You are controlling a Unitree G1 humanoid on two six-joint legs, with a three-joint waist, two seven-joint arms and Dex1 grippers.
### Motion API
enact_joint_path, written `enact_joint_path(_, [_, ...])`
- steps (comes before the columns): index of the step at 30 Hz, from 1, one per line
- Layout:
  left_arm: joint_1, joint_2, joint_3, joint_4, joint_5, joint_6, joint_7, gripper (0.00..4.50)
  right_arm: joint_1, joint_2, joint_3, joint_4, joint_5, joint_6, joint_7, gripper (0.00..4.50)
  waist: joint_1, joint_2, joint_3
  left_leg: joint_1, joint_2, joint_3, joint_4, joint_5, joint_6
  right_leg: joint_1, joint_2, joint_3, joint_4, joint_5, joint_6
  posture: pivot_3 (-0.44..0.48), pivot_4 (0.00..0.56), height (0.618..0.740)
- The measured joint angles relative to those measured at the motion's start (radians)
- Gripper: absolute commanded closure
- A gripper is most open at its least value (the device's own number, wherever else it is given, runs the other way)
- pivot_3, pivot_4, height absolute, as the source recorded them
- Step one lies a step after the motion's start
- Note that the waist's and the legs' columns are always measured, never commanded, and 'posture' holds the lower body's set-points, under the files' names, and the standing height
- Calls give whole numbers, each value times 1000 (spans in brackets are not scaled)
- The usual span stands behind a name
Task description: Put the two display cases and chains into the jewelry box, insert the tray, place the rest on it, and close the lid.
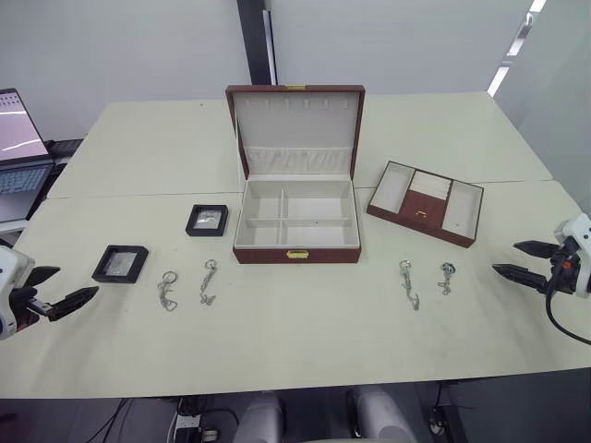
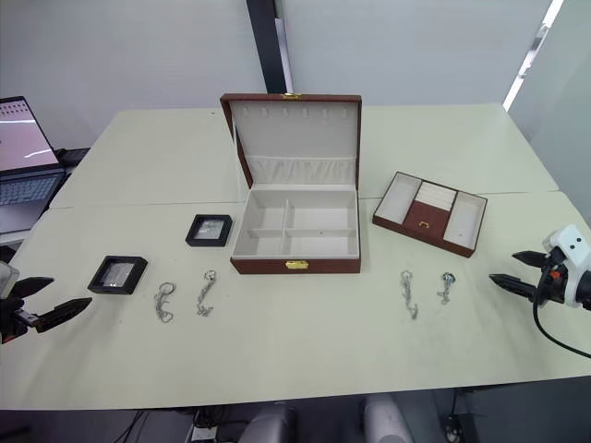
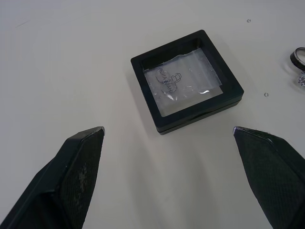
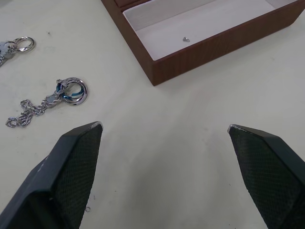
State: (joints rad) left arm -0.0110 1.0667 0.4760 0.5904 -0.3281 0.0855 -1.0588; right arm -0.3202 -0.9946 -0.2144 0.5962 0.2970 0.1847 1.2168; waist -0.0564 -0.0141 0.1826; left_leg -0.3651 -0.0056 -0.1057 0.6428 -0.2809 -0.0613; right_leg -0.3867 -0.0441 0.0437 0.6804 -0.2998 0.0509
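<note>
The jewelry box (image 1: 295, 254) stands in the middle of the table with its lid (image 1: 295, 111) raised. Two display cases lie to its left: one (image 1: 207, 220) close by, one (image 1: 121, 263) farther left, also seen at close range (image 3: 187, 81). Two chains (image 1: 167, 290) (image 1: 208, 281) lie between cases and box front. Two more chains (image 1: 408, 282) (image 1: 446, 277) lie right of the box; one shows a bluish ring (image 4: 71, 91). The tray (image 1: 426, 202) sits at the right. My left gripper (image 1: 54, 290) is open just short of the far-left case. My right gripper (image 1: 524, 260) is open near the tray and right chains.
A laptop (image 1: 20, 152) sits on a side surface at the far left. The cream table (image 1: 295, 351) has a seam running across behind the box. A window strip (image 1: 517, 46) is at the back right.
</note>
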Motion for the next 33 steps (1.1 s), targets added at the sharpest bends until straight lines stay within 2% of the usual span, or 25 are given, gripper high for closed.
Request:
enact_joint_path(14, [-50,-5,-16,82,26,-50,-1,0,2,16,-1,-15,2,2,-11,20,0,0,0,0,0,0,0,0,0,0,0,0,0,0,0,0,150,740])
enact_joint_path(33, [-20,-5,-22,89,42,-67,-1,0,24,28,-61,-16,60,28,-5,20,0,0,0,0,0,0,1,0,0,0,0,0,1,0,0,0,150,740])
